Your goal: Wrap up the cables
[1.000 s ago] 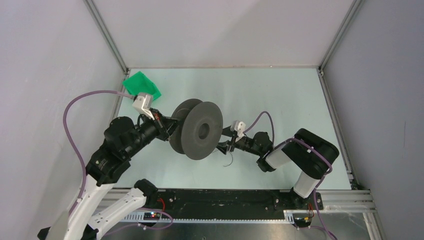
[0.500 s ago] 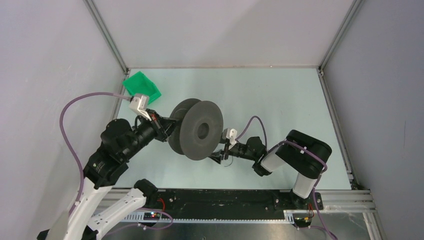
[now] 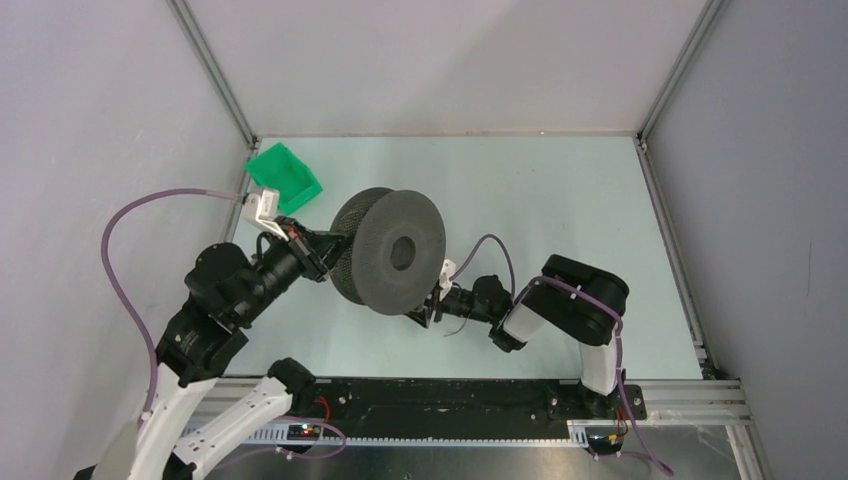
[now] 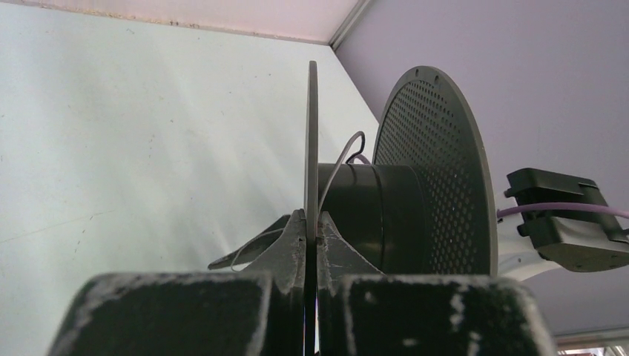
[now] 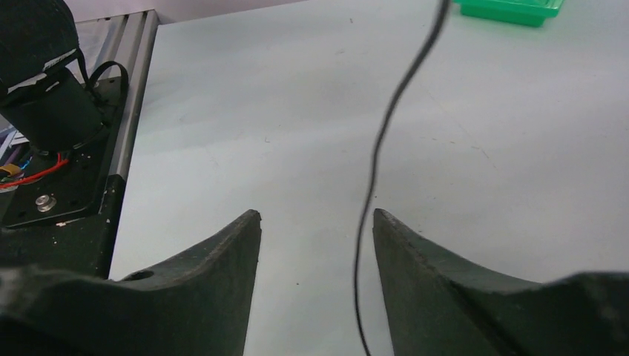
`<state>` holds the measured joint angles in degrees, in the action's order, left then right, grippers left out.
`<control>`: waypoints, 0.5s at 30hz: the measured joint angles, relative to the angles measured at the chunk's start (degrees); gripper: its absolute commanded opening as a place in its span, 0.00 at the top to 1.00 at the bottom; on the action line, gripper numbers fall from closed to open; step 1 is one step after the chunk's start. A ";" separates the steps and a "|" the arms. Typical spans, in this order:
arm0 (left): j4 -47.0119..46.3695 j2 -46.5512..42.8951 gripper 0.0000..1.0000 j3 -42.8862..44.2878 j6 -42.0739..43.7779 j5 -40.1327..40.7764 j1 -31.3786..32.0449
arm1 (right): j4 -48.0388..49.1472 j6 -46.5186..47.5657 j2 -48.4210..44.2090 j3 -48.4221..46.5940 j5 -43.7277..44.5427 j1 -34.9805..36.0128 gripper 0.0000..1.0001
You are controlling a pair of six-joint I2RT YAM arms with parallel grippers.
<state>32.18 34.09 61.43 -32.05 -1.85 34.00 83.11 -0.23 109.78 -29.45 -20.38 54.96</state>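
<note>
A dark grey spool (image 3: 392,250) is held on edge above the table. My left gripper (image 3: 322,252) is shut on its thin near flange (image 4: 311,141), with the fingertips pinching the rim (image 4: 311,226). A thin cable (image 4: 340,159) loops by the spool's core (image 4: 363,211). My right gripper (image 3: 425,312) is low at the spool's lower right. In the right wrist view it (image 5: 317,216) is open. The thin black cable (image 5: 382,141) hangs down between its fingers, close to the right finger (image 5: 415,259), not gripped.
A green bin (image 3: 285,175) sits at the table's back left corner and shows in the right wrist view (image 5: 512,9). Metal frame posts and grey walls enclose the table. The black base rail (image 3: 450,400) runs along the near edge.
My right arm has moved left and down, bringing its gripper under the spool's lower right edge. My left arm has drawn back slightly and the spool has shifted left and turned.
</note>
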 measured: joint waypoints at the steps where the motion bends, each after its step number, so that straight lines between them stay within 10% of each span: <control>1: -0.22 -0.11 1.00 0.00 -0.17 0.13 0.00 | 0.00 -0.15 0.35 -0.20 0.02 0.22 0.54; 6: -0.85 -1.09 1.00 0.00 -0.94 3.17 0.00 | 0.07 -1.46 0.68 -0.33 0.94 1.01 0.99; 15: -2.38 0.17 1.00 0.00 -0.98 16.61 0.00 | 0.02 -0.94 -5.97 7.04 10.12 8.55 1.00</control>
<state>29.80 34.26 61.43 -33.04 14.76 34.00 83.13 -1.17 103.81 -22.41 -10.26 63.51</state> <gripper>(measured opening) 0.035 0.011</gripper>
